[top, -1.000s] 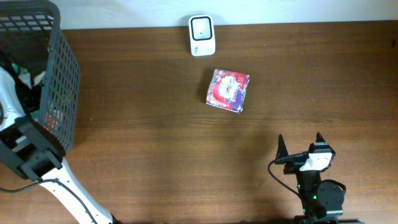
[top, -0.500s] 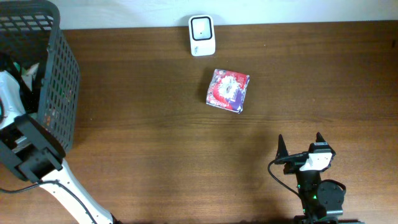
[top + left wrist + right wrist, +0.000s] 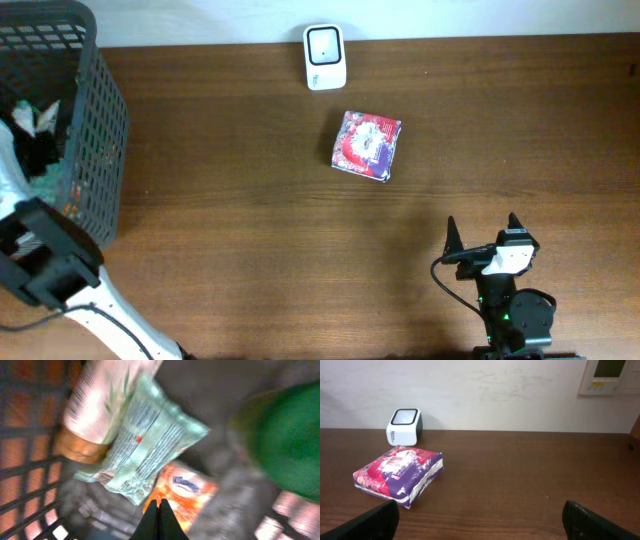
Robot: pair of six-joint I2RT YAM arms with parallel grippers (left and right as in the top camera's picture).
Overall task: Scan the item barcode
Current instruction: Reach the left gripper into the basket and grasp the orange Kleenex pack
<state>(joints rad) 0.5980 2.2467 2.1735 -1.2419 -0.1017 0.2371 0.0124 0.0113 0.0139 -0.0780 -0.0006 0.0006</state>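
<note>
A red and purple packet point(image 3: 366, 146) point(image 3: 400, 474) lies flat on the table in front of the white scanner point(image 3: 325, 56) point(image 3: 404, 426). My left gripper point(image 3: 159, 505) hangs inside the dark mesh basket point(image 3: 98, 130), its fingers pressed together with nothing between them. Under it lie a pale green packet point(image 3: 145, 445) and an orange packet point(image 3: 187, 490). My right gripper point(image 3: 482, 226) point(image 3: 480, 520) rests open near the front of the table, well short of the red packet, holding nothing.
The basket also holds a pink and white tube point(image 3: 102, 400) and a green object point(image 3: 287, 435), both blurred. A white item point(image 3: 36, 116) shows in the basket from above. A wall panel point(image 3: 612, 375) hangs behind the table's far edge.
My left arm has shifted inside the basket and its wrist sits a little lower in the overhead view. The white item in the basket shows more. The right arm and the red packet have not moved.
</note>
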